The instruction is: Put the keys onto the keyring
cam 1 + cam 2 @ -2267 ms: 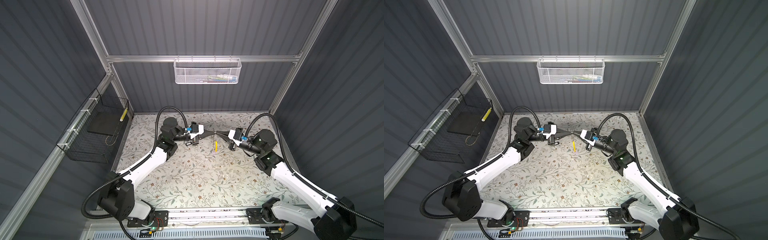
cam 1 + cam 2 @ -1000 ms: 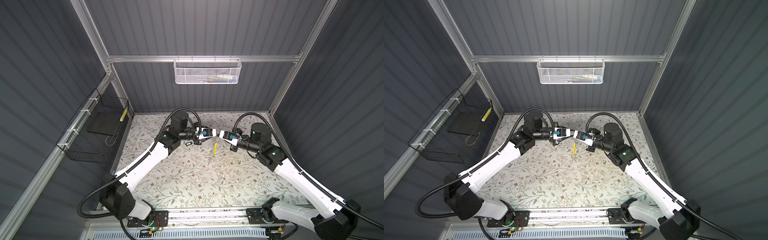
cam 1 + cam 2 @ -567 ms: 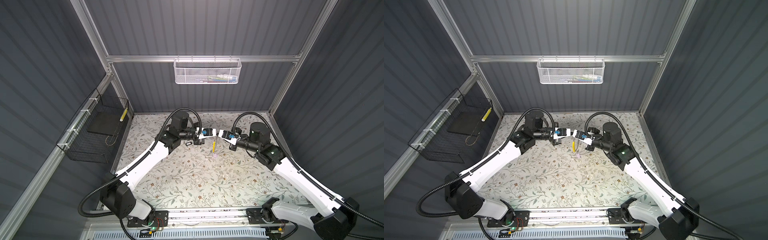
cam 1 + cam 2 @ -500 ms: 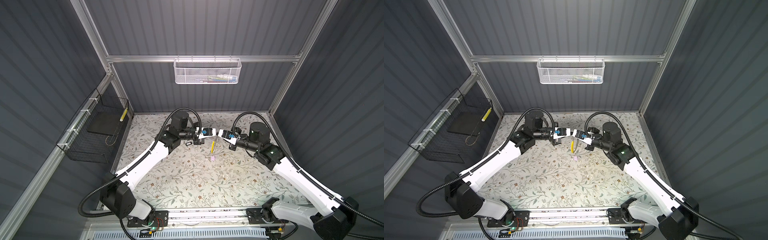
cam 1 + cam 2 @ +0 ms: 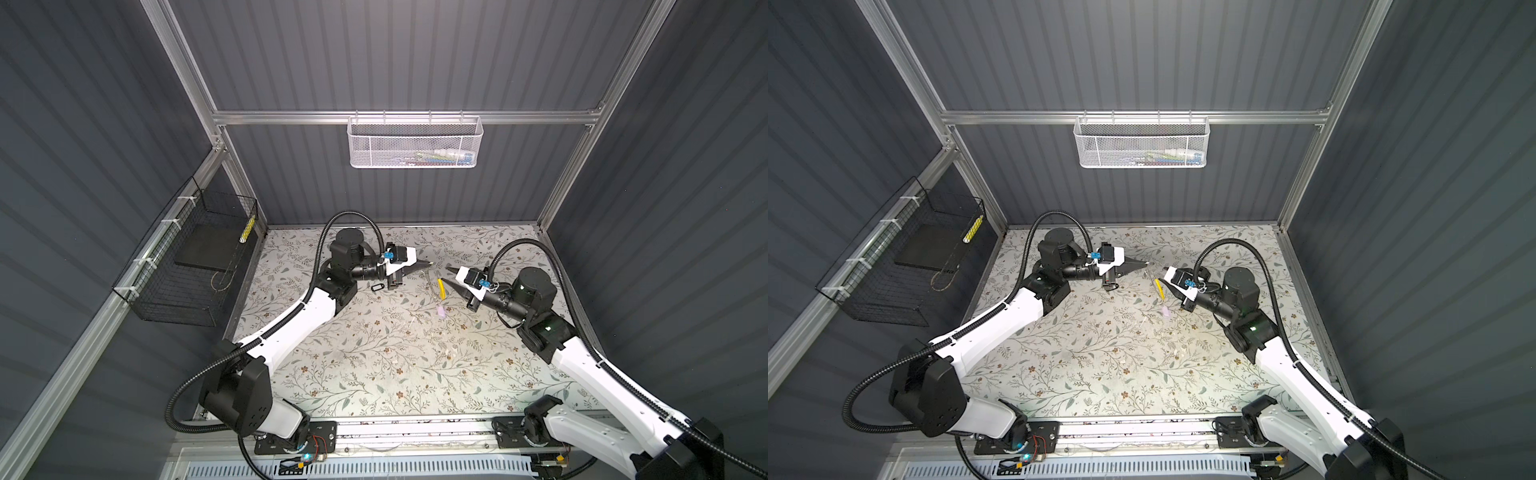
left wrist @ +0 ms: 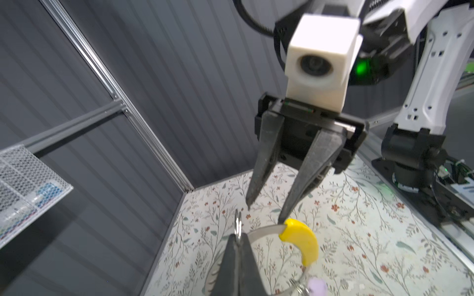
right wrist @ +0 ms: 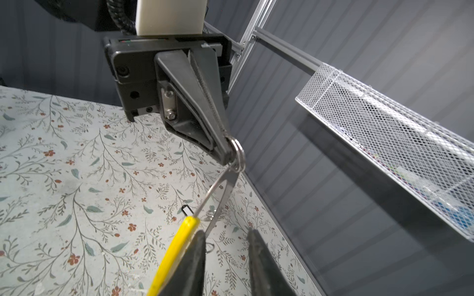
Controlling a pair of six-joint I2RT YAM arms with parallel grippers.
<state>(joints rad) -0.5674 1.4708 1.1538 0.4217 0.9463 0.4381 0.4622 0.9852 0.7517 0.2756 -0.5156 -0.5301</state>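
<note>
The left claw (image 7: 229,151) is clenching the keyring (image 6: 264,230) so its hoop hangs clear for threading (lilac-tagged key (image 6: 316,287) apparently already on). The right claw (image 6: 265,212) is gaping beside the yellow tag (image 6: 302,243), the black-rimmed tag (image 7: 187,210) lying on the surface (image 7: 77,153) below the left claw.

Grey keyring (image 6: 264,230), yellow tag (image 6: 301,241); pale floral mat (image 5: 374,353); blurred key tag (image 6: 316,286) seemingly lilac.
</note>
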